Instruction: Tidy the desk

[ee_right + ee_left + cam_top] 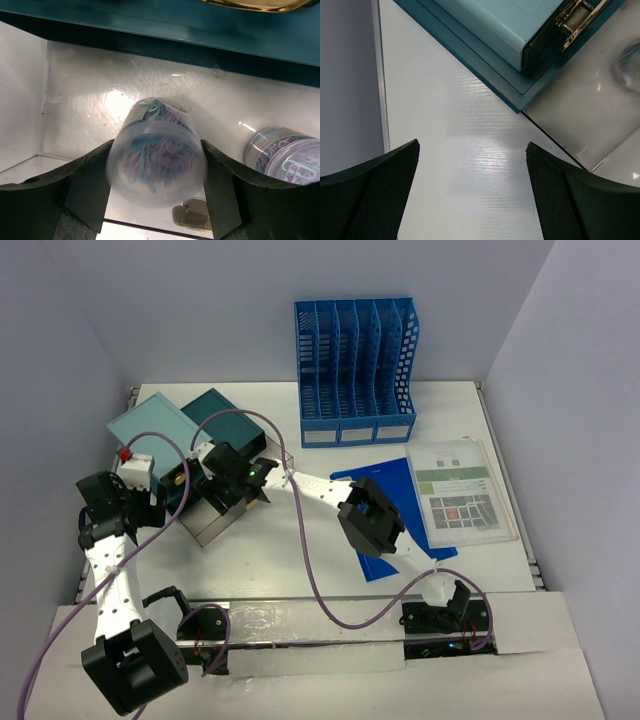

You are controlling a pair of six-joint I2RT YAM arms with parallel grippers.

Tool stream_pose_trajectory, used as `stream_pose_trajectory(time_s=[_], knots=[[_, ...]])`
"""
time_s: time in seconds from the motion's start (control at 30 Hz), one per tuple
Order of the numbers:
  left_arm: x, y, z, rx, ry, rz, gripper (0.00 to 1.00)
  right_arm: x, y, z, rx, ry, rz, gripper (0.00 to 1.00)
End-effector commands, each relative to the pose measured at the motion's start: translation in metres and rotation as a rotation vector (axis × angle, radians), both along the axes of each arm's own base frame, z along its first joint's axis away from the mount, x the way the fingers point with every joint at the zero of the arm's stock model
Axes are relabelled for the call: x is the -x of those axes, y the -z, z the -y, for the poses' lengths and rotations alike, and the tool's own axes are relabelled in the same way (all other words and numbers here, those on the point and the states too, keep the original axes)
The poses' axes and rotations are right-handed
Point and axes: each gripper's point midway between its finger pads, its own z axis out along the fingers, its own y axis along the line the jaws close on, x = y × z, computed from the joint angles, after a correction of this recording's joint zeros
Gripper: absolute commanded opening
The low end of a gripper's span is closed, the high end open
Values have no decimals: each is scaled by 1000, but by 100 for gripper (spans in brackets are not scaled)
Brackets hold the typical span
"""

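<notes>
The desk (300,575) is a white tabletop with pale lavender walls. My right gripper (232,483) reaches across to the left, into a silver tin (205,525) beside a dark teal box (225,425). In the right wrist view it (156,172) is opening around a clear tub of coloured paper clips (156,160), one finger on each side, over the tin's floor (75,110). A second clear tub (290,157) lies to its right. My left gripper (130,480) is open and empty over bare desk (445,125), left of the box; its midpoint (472,190) is above nothing.
A blue file rack (355,370) stands at the back. A blue folder (385,510) and a printed sheet in a clear sleeve (462,490) lie on the right. A light teal lid (150,425) sits at back left. The desk's left rail (382,85) runs close to my left gripper.
</notes>
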Motion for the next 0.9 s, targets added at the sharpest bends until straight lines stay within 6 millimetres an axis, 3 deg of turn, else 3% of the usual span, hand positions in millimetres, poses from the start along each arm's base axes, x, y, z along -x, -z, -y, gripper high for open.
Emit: stream_pose_trajectory(time_s=[0.0,0.13,0.27,0.37,0.5,0.57,0.7,0.83,0.87], knots=[[-6,-8,-1,9,-3,39,94,-1,-49,-8,-84,-12,57,80],[-6,-8,0,10,-1,38,94,-2,-66,-5,-96,-13,79,81],[-8,-11,0,9,6,44,94,2,-109,2,-162,-14,116,82],[-14,-20,0,4,24,59,94,12,-176,17,-293,-5,175,82],[-31,-53,-3,-16,61,117,95,28,-195,48,-419,22,183,81],[-42,-74,-4,-20,81,156,95,38,-186,68,-483,51,118,79],[-68,-96,0,25,129,204,96,30,-138,99,-482,188,38,67],[-101,-115,-12,39,95,259,96,32,-93,101,-479,231,-83,55],[-110,-109,-15,47,87,243,96,31,-87,100,-483,237,-100,52]])
